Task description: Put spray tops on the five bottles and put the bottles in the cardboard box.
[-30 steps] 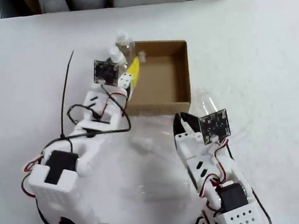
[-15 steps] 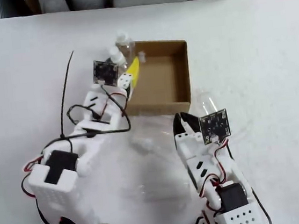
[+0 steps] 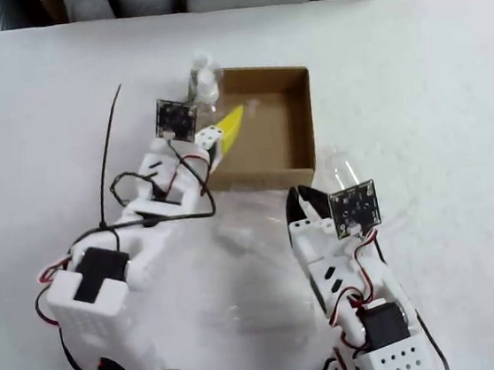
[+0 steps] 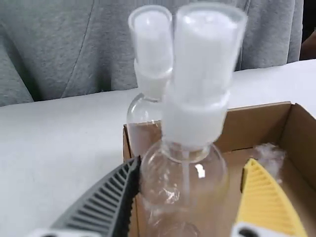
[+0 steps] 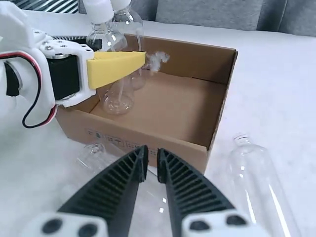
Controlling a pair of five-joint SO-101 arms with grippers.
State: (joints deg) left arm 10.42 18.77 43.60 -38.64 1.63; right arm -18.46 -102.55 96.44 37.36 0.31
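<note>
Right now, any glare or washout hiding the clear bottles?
High view: the white table is bright, and a clear bottle lying between the arms nearly vanishes against it; the cardboard box reads well. Left wrist view: even light, one small highlight on the bottle inside the left pincer. Right wrist view: soft shade inside the box; the lying bottle shows by its bright edges.

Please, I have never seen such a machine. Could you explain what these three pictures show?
These are two small robot arms, left and right, at a white table. One picture looks down from above; the other two come from a camera on each wrist. The left hand is open around a capped bottle standing in the cardboard box, beside a second capped bottle. The right hand is shut and empty. An uncapped bottle lies on the table outside the box.
</note>
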